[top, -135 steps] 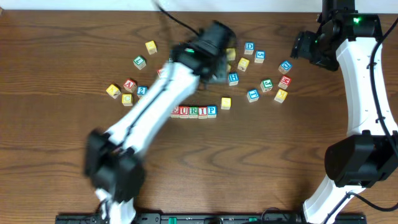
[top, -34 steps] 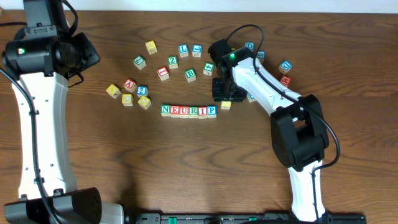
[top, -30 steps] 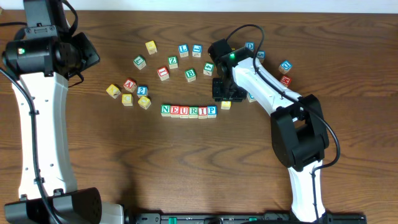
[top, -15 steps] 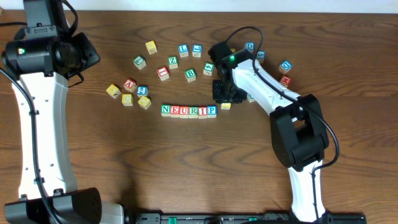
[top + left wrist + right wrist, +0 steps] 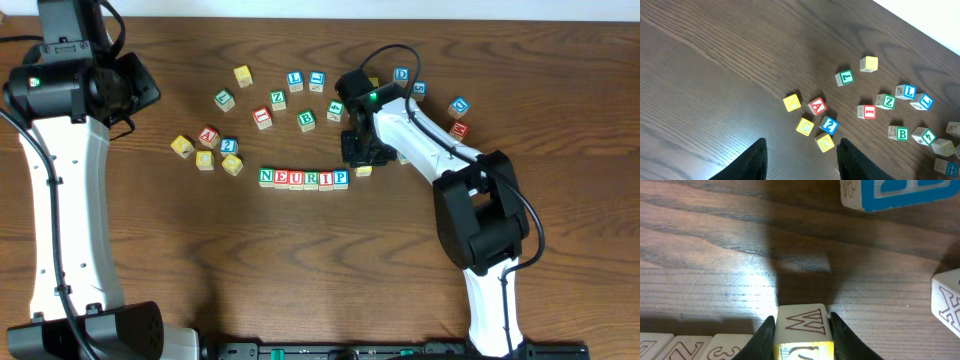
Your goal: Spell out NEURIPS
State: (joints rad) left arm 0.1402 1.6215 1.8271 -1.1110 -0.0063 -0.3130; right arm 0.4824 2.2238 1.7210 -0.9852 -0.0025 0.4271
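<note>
Overhead: N-E-U-R-I-P row (image 5: 304,178) lined up, six of seven done; yellow-faced cube (image 5: 364,170) just right of the P cube (image 5: 342,178), clasped by right gripper (image 5: 801,327); seating it is left to do; left gripper (image 5: 802,160) parted, empty.

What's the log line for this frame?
NEURIP row: placed | right gripper: clamped on yellow cube beside P | left gripper: open, empty

Wooden table (image 5: 300,260), letter cubes (image 5: 306,120), NEURIP row (image 5: 304,178)
</note>
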